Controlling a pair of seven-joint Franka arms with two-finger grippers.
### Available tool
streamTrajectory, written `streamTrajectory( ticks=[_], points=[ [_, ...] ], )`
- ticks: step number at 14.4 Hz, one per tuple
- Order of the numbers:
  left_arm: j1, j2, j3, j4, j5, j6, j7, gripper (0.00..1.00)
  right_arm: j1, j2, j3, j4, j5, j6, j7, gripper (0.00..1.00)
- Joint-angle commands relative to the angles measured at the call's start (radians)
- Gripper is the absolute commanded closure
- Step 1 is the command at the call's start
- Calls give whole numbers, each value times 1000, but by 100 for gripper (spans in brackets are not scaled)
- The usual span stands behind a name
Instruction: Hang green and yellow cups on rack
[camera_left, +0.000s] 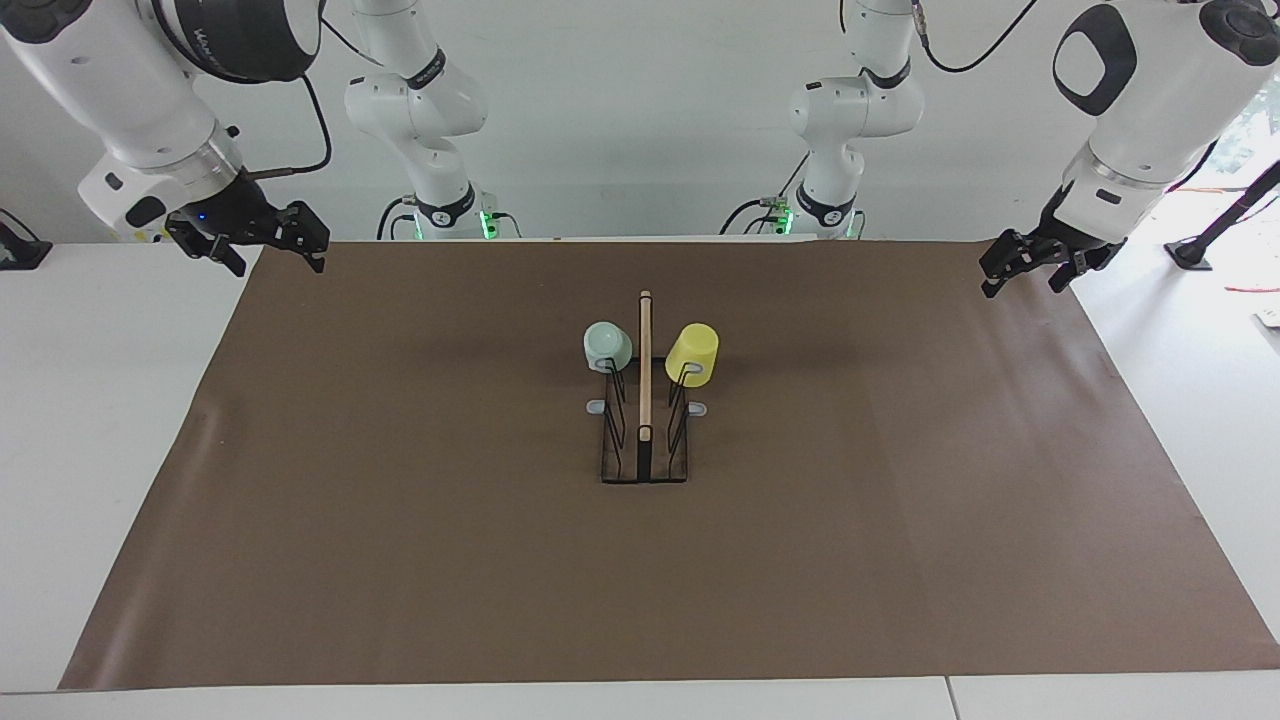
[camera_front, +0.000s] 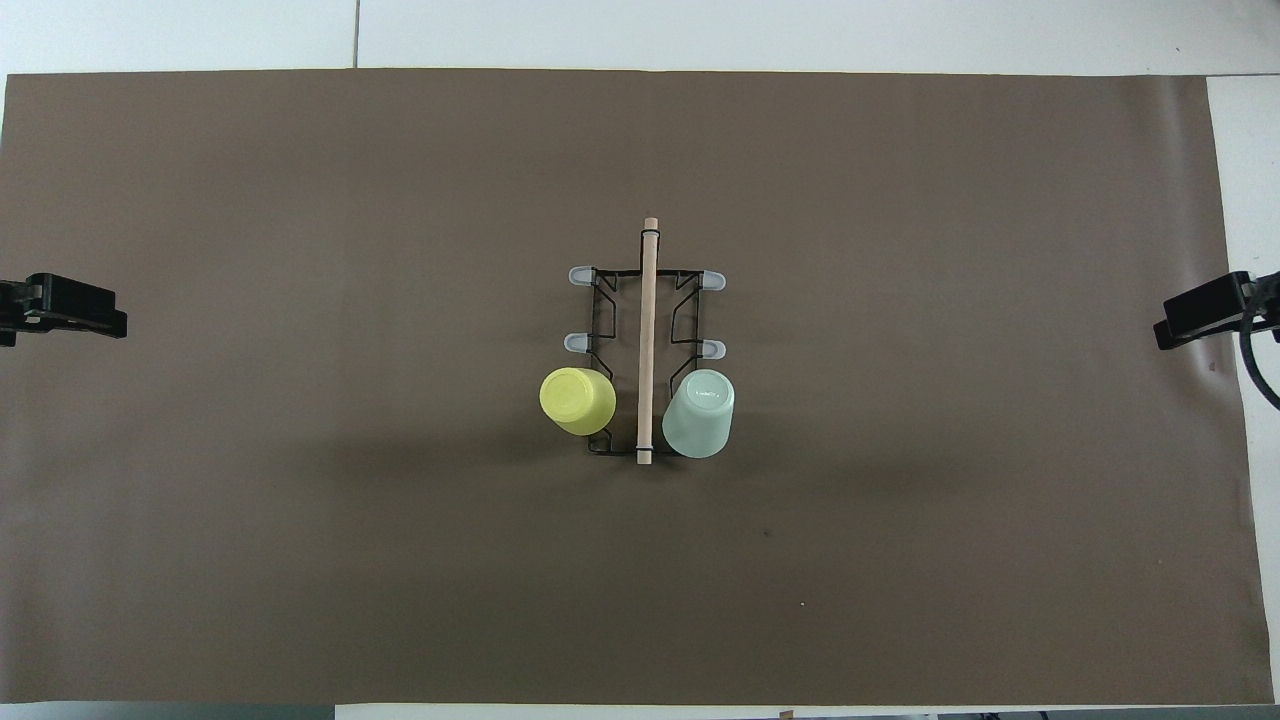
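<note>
Two cups (camera_left: 608, 346) on one rack (camera_left: 644, 440)

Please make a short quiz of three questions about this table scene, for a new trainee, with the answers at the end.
1. True or false: the yellow cup and the green cup both sit on pegs of the rack.
2. Which pair of pegs holds the cups? A: the pair nearest the robots; B: the middle pair; C: the pair farthest from the robots.
3. Fill the gap: the left gripper and the right gripper are both open and hold ____.

Key: 1 true. 2 A. 3 nothing; each hangs at its own end of the brown mat, away from the rack.
</note>
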Motion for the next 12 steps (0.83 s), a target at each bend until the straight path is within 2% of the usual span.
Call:
streamTrajectory(
  ticks=[1,3,12],
  points=[
    [1,-26,-3,-30,15,6,-8,0,-12,-73,8,-81,-10,34,12,0],
    [1,-26,-3,-30,15,6,-8,0,-16,-67,8,-78,-14,109,15,0],
    [1,-26,-3,-30,16,6,-8,0,-28,-64,5,-69,-13,109,43,0]
  ],
)
